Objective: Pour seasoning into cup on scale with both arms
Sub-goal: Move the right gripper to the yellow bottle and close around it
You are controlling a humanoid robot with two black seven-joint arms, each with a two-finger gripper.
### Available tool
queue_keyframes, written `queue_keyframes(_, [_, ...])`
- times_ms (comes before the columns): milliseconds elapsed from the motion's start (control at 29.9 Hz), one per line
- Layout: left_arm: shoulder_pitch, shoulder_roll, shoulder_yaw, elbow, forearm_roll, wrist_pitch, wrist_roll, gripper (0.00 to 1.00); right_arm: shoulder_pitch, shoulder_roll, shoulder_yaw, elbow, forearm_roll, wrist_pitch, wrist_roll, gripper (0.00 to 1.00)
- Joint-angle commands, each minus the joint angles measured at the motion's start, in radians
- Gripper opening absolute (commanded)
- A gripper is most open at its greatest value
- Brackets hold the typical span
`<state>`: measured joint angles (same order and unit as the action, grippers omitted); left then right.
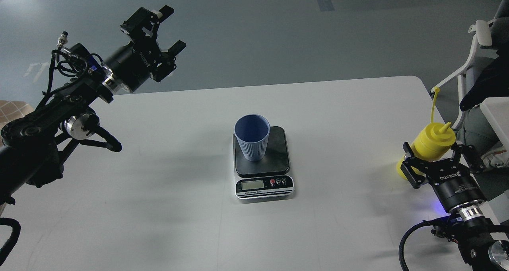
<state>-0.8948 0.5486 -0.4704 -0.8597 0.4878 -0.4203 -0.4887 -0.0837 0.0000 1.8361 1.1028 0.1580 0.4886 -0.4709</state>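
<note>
— On the middle of the white table (338, 223), what did you have?

— You had the scale (263, 163), flat, with a dark rounded-square platform, a silver base, an LCD and small red and black buttons at its near edge. The cup (251, 137), blue-grey, tapered and finely ribbed, stood upright on the platform's far left part.

— And the seasoning (431, 145)?

— Your smooth yellow squeeze bottle with its conical nozzle sat at the table's right edge, its thin tethered cap sticking up. Your right gripper (437, 159) had one black finger on each side of the bottle; whether they pressed it, you could not tell.

— Your left gripper (169, 30)?

— Raised over the far left corner, fingers spread wide, holding nothing, well apart from the cup.
</note>
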Motion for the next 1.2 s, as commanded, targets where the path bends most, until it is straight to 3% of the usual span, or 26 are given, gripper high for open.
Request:
queue_keyframes(0, [-0.001,0.002,0.001,-0.001,0.000,0.000,0.000,0.98,0.015,0.000,0.000,-0.017,-0.006,0.000,0.000,1.00])
queue_keyframes(468, [-0.001,0.004,0.009,-0.001,0.002,0.002,0.000,0.98,0.007,0.000,-0.001,-0.009,-0.021,0.000,0.008,0.98])
queue_keyframes(601, [0.001,0.002,0.010,-0.001,0.002,0.000,0.000,0.98,-0.004,0.000,-0.003,-0.009,-0.051,0.000,0.041,0.80])
queue_keyframes(702, [0.001,0.004,0.012,-0.001,0.002,0.000,0.000,0.98,-0.013,0.000,-0.001,-0.006,-0.083,0.000,0.044,0.48])
queue_keyframes(735, [0.002,0.004,0.012,-0.001,0.002,0.000,0.000,0.98,-0.013,0.000,-0.001,-0.009,-0.092,0.000,0.044,0.30])
queue_keyframes(768, [0.005,0.005,0.013,-0.001,0.002,0.000,0.000,0.98,-0.013,0.000,-0.001,-0.011,-0.107,0.000,0.044,0.19])
queue_keyframes(869, [0.013,0.010,0.013,-0.001,0.002,0.000,0.000,0.98,-0.013,0.000,0.003,-0.009,-0.147,0.000,0.046,0.00])
queue_keyframes(935, [0.014,0.016,0.013,-0.001,0.002,0.000,0.000,0.98,-0.013,0.000,0.003,-0.008,-0.153,0.000,0.055,0.00])
queue_keyframes(1103, [0.017,0.017,0.013,-0.001,0.002,0.000,0.000,0.98,-0.024,0.000,0.005,0.000,-0.279,0.000,0.161,0.00])
queue_keyframes(1169, [0.022,0.019,0.012,-0.001,0.002,0.000,0.000,0.98,-0.024,0.000,0.008,0.009,-0.304,0.000,0.172,0.00])
